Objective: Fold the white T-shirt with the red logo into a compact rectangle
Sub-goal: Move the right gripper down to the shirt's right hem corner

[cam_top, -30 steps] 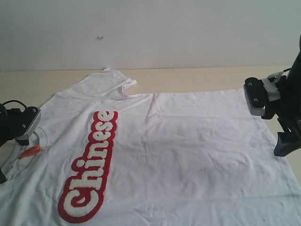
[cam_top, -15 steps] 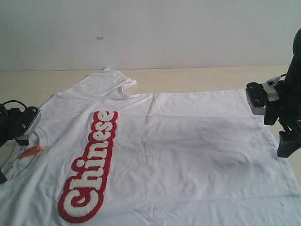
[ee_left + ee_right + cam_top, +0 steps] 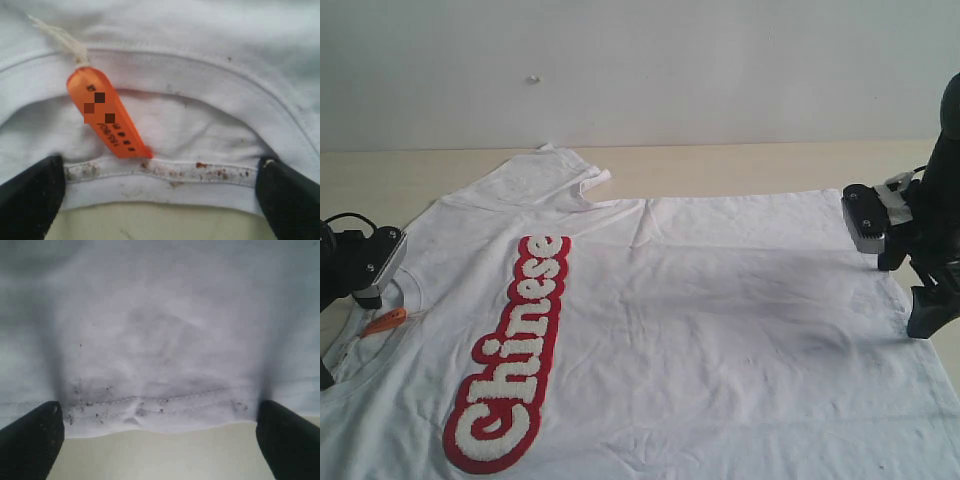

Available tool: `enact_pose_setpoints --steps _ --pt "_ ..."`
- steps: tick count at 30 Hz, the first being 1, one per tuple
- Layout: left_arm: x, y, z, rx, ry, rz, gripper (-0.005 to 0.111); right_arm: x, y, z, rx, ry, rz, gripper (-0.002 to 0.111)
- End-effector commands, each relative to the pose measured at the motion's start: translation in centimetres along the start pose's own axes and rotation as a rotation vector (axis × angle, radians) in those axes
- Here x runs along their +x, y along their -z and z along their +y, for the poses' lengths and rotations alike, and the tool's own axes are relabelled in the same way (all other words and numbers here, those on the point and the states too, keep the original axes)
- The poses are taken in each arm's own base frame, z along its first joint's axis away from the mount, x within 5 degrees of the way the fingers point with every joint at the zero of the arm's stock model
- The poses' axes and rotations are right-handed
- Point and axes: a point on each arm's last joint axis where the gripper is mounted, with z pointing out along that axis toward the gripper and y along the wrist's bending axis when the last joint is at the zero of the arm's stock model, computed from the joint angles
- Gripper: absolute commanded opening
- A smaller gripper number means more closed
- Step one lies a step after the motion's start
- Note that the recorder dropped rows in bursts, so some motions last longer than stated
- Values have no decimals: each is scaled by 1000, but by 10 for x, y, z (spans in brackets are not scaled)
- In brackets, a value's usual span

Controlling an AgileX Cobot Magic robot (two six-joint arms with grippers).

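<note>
The white T-shirt lies spread flat on the table, collar to the left and hem to the right. The red logo runs as a long strip across its chest. My left gripper sits at the collar, open, its fingers wide apart astride the ribbed collar edge beside the orange neck tag. My right gripper is at the hem on the right, open, with the stitched hem edge lying between its spread fingertips. Neither gripper holds any cloth.
The pale wooden table shows bare behind the shirt, up to a white wall. One sleeve points toward the back. The shirt's near part runs out of the exterior view.
My right arm has sunk lower and shifted slightly toward the hem at the shirt's right edge. The left arm and the shirt have not moved.
</note>
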Motion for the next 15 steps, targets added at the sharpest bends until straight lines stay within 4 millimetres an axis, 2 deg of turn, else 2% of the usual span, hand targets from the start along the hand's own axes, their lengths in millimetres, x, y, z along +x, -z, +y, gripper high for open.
enact_pose_setpoints --steps 1,15 --pt "2 -14 -3 41 -3 6 104 0 2 -4 37 0 -12 105" --pt "2 -14 -3 41 -3 6 104 -6 2 -3 25 14 -80 105"
